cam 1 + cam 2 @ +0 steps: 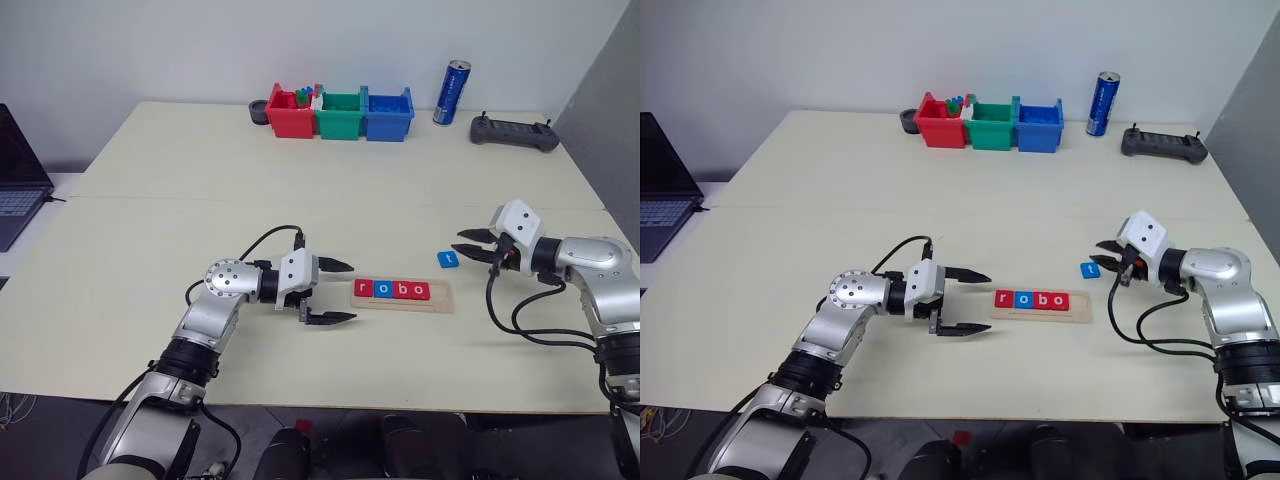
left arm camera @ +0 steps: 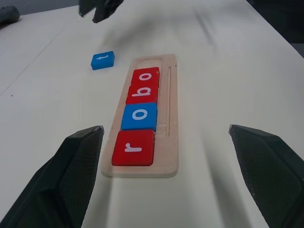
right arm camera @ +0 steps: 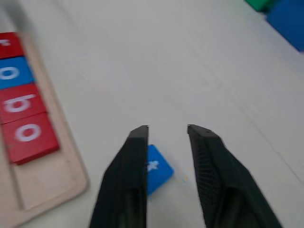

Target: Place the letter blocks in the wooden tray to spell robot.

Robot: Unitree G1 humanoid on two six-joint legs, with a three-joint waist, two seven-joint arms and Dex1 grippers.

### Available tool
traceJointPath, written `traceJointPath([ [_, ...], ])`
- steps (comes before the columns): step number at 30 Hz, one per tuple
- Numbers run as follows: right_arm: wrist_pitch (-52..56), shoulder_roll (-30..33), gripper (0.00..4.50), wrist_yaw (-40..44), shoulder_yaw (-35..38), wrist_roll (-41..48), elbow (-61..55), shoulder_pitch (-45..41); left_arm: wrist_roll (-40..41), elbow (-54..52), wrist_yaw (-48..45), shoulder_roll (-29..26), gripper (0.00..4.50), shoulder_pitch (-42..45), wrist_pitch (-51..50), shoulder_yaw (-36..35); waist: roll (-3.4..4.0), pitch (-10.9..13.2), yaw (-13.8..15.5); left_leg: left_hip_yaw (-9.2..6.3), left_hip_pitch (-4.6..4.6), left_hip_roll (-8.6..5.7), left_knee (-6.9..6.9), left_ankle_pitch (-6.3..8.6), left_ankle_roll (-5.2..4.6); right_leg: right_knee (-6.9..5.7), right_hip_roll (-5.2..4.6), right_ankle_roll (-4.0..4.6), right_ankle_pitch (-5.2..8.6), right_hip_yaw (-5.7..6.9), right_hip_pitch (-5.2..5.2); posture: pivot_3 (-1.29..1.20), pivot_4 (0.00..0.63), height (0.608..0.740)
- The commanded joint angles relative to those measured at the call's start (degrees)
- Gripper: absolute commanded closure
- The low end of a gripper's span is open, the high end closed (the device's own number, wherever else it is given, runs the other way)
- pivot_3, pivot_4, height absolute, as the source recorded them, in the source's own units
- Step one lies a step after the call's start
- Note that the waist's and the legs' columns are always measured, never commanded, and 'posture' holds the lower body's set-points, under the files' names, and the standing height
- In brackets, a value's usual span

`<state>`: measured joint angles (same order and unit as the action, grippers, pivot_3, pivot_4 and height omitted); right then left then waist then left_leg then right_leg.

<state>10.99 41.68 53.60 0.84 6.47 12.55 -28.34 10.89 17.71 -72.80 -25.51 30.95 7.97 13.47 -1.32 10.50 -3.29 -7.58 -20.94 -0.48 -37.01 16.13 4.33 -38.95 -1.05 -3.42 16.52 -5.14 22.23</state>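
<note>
Tray: the long pale wooden tray (image 1: 403, 296) lies near the front edge of the cream table (image 1: 300, 190), between the two arms.
Blocks in tray: four flat square letter tiles (image 1: 391, 290), red, blue, red, red, read "r o b o"; the right end is free.
Loose block: the blue tile "t" (image 1: 447, 259) lies flat on the table, just beyond the tray's right end.
Left gripper (image 1: 336, 292): fingers wide apart, holding nothing, just left of the tray.
Right gripper (image 1: 470, 244): fingers partly apart, holding nothing, just right of the blue tile.

right claw (image 3: 166, 130) finger partly hides blue t block (image 3: 158, 168).
</note>
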Motion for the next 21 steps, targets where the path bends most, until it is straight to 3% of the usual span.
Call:
traceJointPath([
  [1,4.04,-2.47,1.79,-7.46,1.49,-1.05,-4.42,1.72,0.11,-0.65,-0.17,-0.12,0.00,0.79,0.90,-0.37,0.00,0.00,0.00,0.00,0.00,0.01,0.01,0.00,0.00,0.00,0.00,0.00,0.00,0.00,0.00,0.00,0.150,0.740],
  [6,19.40,-9.23,0.02,-18.34,3.06,0.23,-13.76,3.33,0.04,-0.70,-0.23,-0.39,0.00,0.65,1.01,-0.55,0.02,-0.01,-0.06,0.01,-0.01,0.00,0.00,0.00,0.00,-0.03,0.00,0.00,0.00,-0.04,0.03,0.00,0.150,0.740],
  [12,37.94,-17.68,0.02,-29.90,5.85,1.87,-23.93,1.33,0.15,-1.44,-0.15,-0.52,0.00,-0.07,0.91,-0.53,0.04,-0.02,0.07,-0.04,-0.04,-0.01,0.00,0.00,0.01,-0.03,0.00,0.00,0.00,-0.01,0.04,0.00,0.150,0.740],
  [21,49.42,-17.90,0.02,-35.90,4.11,0.41,-29.08,1.74,0.06,-1.44,-0.32,-0.50,0.00,-0.09,1.07,-0.35,0.05,-0.03,0.05,-0.05,-0.05,-0.01,0.01,0.00,0.00,-0.01,0.00,0.00,0.00,0.02,0.04,0.00,0.150,0.740],
])
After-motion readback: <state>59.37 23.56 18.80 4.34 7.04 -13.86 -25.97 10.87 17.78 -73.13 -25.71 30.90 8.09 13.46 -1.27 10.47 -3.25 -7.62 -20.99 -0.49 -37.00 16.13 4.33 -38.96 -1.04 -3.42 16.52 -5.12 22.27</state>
